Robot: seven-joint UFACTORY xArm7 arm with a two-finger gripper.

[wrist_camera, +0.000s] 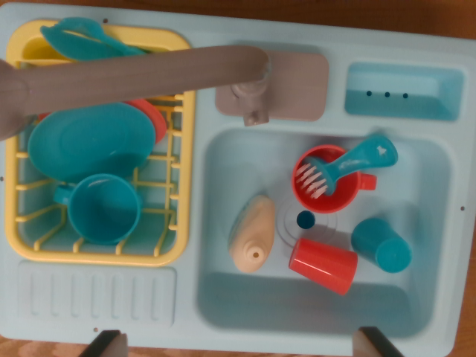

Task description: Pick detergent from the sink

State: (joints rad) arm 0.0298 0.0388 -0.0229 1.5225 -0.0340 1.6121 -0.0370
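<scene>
Looking down: the wrist camera is facing a pale blue toy sink unit (186,312) sitting on a wooden bench (297,9).
End effector (238,343): two dark fingertips (104,343) are showing at the bottom edge, standing wide apart, holding nothing.
Detergent: the beige bottle (253,232) is standing upright at the basin's left wall, nozzle pointing up toward the camera.
Basin neighbours: a red mug (327,186) is carrying a teal brush (349,162); a red cup (324,265) is lying tipped and a teal cup (381,244) is standing upside down near the drain (305,219).
Rack: a yellow drying rack (175,149) is occupying the unit's left side, holding teal plates (85,141) and a teal mug (104,208).
Faucet: the grey spout (134,74) is reaching over the rack.
</scene>
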